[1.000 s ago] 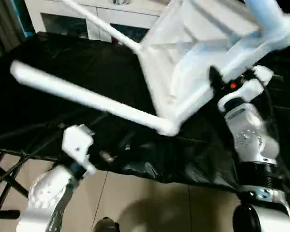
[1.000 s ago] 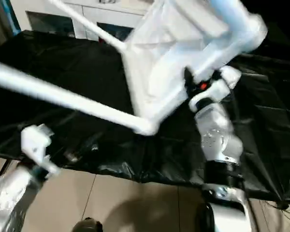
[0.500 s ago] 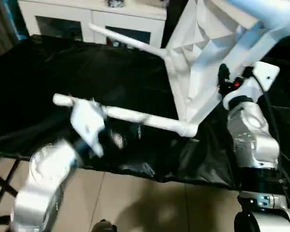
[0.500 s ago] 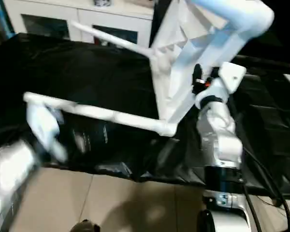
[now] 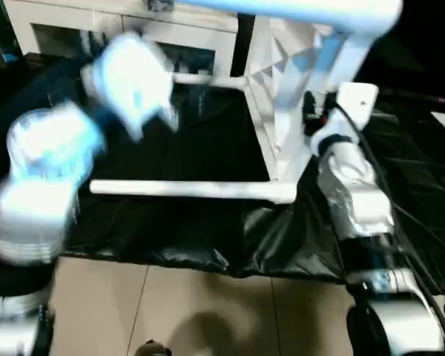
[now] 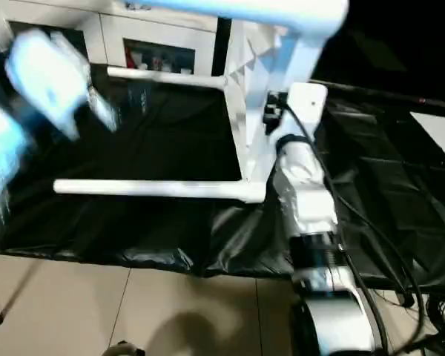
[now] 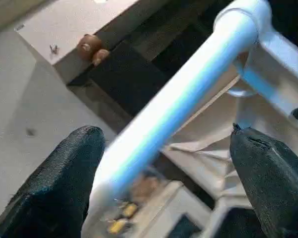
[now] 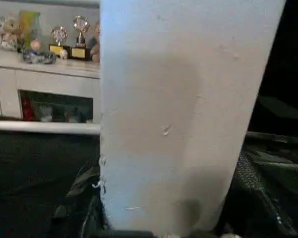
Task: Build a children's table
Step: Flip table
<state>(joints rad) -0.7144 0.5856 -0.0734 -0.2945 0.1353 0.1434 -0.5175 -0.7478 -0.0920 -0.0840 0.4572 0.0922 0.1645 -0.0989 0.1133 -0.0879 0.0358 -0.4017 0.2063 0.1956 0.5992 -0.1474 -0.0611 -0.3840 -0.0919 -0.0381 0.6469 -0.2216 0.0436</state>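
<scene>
The children's table's white tabletop (image 5: 285, 70) stands on edge on the black-covered table, ribbed underside facing left. Three white legs stick out of its sockets: one low in front (image 5: 185, 190), one at the back (image 5: 208, 78), one across the top (image 5: 297, 9). My right gripper (image 5: 309, 117) is shut on the tabletop's near rim (image 8: 184, 114). My left arm (image 5: 122, 78) is raised high at the left. In the left wrist view my left gripper (image 7: 164, 136) is open, black fingers (image 7: 59, 178) spread either side of a leg (image 7: 188, 89) that lies beyond them.
A black sheet (image 5: 170, 141) covers the work table, its front edge hanging over tiled floor (image 5: 208, 304). A white cabinet (image 5: 96, 30) with glass fronts stands behind, with trophies (image 8: 64, 37) on top. Cables trail at the right (image 6: 400, 267).
My left arm has swung up from below the table's front edge to high on the left. The tabletop has tipped more upright in my right gripper, and its legs have swung round level.
</scene>
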